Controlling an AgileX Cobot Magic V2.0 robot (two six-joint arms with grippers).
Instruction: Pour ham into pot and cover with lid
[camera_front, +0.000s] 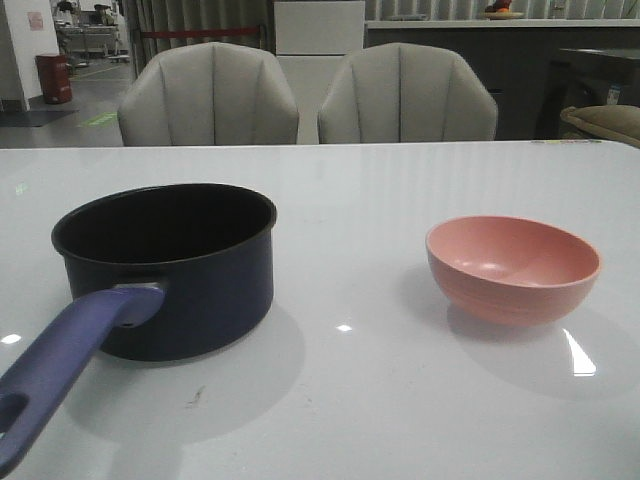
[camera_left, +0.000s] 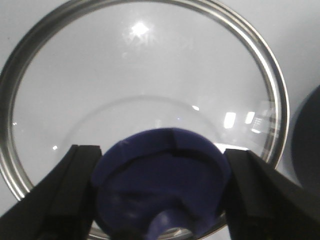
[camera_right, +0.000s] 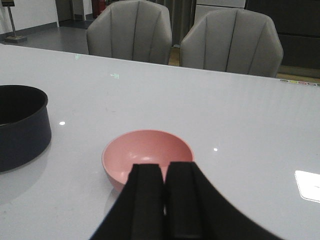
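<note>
Left end effector (camera_left: 160, 200) first: its two black fingers (camera_left: 65, 195) stand either side of the navy knob (camera_left: 160, 185) of the lid (camera_left: 150, 75), one at nine o'clock of the knob, one at three. They bracket it closely, but whether the pads press on it or stand just apart I cannot tell from this angle. The lid lies flat on the table (camera_left: 300, 30) beneath, glass down, metal rim all round, and a dark curve at the wrist view's three o'clock edge is probably the pot's wall.

Over to the right end effector (camera_right: 164, 200): fingers drawn together, only a thin slit between them, nothing held. The pink bowl (camera_right: 148, 155) sits just beyond its tips at twelve o'clock, and it looks bare inside.

Out to the front view: the pot (camera_front: 165, 265) stands upright and uncovered at nine o'clock of the table, its long purplish handle (camera_front: 60, 370) running toward the robot at about seven o'clock. The pink bowl is well apart at three. No ham shows in the bowl; the pot's floor is too dark to read.

So my read is the pour is done and the cover is the step in hand. The left arm is nearer: the pot lies just beside the lid, and the mouth is open to receive it.
</note>
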